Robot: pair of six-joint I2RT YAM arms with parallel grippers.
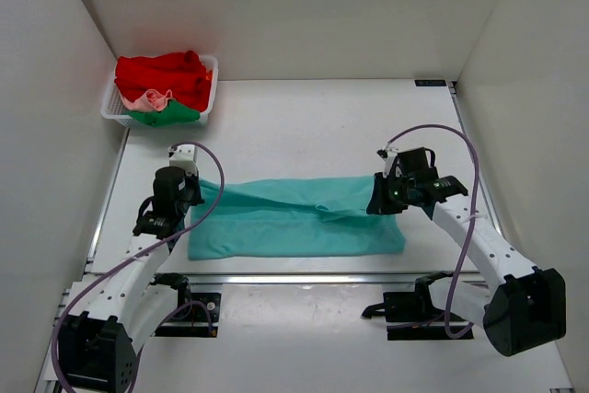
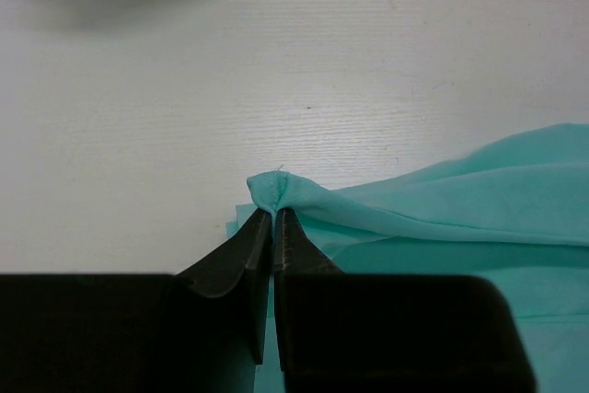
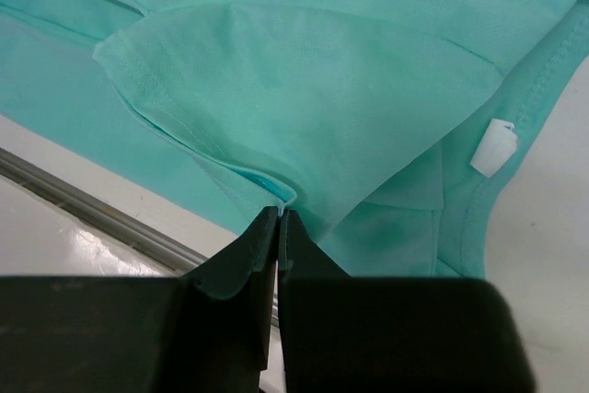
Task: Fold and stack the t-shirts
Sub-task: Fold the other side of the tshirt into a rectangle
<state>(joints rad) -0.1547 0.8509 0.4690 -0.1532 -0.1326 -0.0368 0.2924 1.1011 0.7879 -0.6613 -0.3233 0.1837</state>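
A teal t-shirt (image 1: 294,218) lies stretched across the table between the two arms, partly folded lengthwise. My left gripper (image 1: 189,183) is shut on its far left corner; the left wrist view shows the pinched cloth (image 2: 276,192) bunched at the fingertips. My right gripper (image 1: 379,202) is shut on the shirt's right end, near the collar; the right wrist view shows a fold of cloth (image 3: 304,117) held in the tips and a white label (image 3: 494,146). Red (image 1: 166,75), pale pink (image 1: 149,98) and green (image 1: 170,115) t-shirts lie heaped at the back left.
The heaped shirts sit in a small white lattice basket (image 1: 109,109) at the back left corner. White walls close the table at left, right and back. A metal rail (image 1: 304,278) runs along the near edge, also showing in the right wrist view (image 3: 83,200).
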